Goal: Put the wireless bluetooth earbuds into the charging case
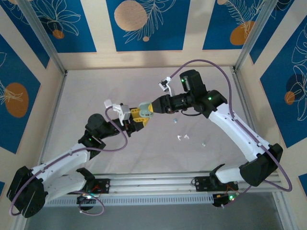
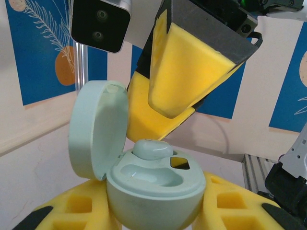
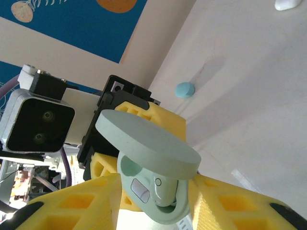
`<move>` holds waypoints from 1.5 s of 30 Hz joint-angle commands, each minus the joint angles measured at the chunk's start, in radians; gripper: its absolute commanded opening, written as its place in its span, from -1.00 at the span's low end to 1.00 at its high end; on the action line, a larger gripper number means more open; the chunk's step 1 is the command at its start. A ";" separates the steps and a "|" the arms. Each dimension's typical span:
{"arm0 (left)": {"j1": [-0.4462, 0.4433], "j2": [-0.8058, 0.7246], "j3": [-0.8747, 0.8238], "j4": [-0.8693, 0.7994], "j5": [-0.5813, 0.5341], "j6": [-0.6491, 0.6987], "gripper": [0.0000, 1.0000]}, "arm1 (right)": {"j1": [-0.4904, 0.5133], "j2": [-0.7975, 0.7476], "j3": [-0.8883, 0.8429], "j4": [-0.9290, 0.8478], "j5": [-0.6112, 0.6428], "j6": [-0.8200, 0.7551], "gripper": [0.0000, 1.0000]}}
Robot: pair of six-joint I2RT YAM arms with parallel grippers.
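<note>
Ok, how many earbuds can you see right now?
5. A teal earbud sits in the open charging case. Four lie loose on the table: a teal one farthest back, two white ones together, another rightward. Others may be hidden.

The charging case [image 2: 153, 191] and the earbud [image 2: 152, 149] in it are pale mint green. The finger pads [image 2: 187, 72] are bright yellow. The loose earbud [image 3: 184, 89], upper centre, is teal-blue. The wall panels [image 1: 165, 19] are deep blue with white leaf outlines and orange circles. The table [image 1: 96, 96] is off-white.
</note>
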 commanded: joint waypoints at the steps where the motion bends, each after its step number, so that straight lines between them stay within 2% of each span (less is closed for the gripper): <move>1: 0.004 -0.020 0.005 0.038 0.002 0.009 -0.43 | 0.005 -0.006 0.038 -0.046 0.029 -0.014 -0.13; 8: 0.004 -0.043 0.003 -0.002 -0.036 0.026 -0.43 | -0.021 -0.071 0.034 -0.042 0.008 -0.001 -0.03; 12: 0.004 -0.071 -0.006 -0.036 -0.073 0.038 -0.44 | -0.098 -0.200 -0.050 -0.031 0.071 0.017 0.04; 14: 0.005 -0.084 -0.012 -0.045 -0.090 0.041 -0.44 | -0.154 -0.266 -0.127 -0.049 0.151 0.022 0.08; 16: 0.005 -0.100 -0.014 -0.061 -0.104 0.041 -0.44 | -0.236 -0.331 -0.223 -0.078 0.262 0.048 0.15; 19: 0.003 -0.125 -0.019 -0.072 -0.115 0.037 -0.44 | -0.412 -0.381 -0.401 -0.161 0.399 0.104 0.10; 22: 0.003 -0.145 -0.014 -0.094 -0.114 0.039 -0.43 | -0.596 -0.366 -0.557 -0.170 0.334 0.084 0.05; 24: 0.004 -0.155 -0.012 -0.102 -0.114 0.036 -0.44 | -0.662 -0.338 -0.625 -0.176 0.356 0.063 0.00; 25: 0.004 -0.158 -0.011 -0.105 -0.114 0.036 -0.44 | -0.680 -0.319 -0.646 -0.193 0.407 0.052 -0.03; 27: 0.005 -0.162 -0.009 -0.112 -0.114 0.034 -0.44 | -0.678 -0.281 -0.651 -0.223 0.500 0.044 -0.14; 29: 0.005 -0.164 -0.007 -0.117 -0.113 0.034 -0.44 | -0.659 -0.252 -0.651 -0.205 0.505 0.033 -0.31; 33: 0.003 -0.163 -0.002 -0.119 -0.113 0.034 -0.44 | -0.590 -0.179 -0.604 -0.272 0.651 0.048 -0.27; 36: 0.003 -0.158 0.000 -0.113 -0.110 0.033 -0.44 | -0.580 -0.138 -0.624 -0.267 0.690 0.073 -0.27; 45: 0.003 -0.154 -0.003 -0.110 -0.126 0.027 -0.43 | -0.554 -0.012 -0.636 -0.200 0.690 0.062 -0.26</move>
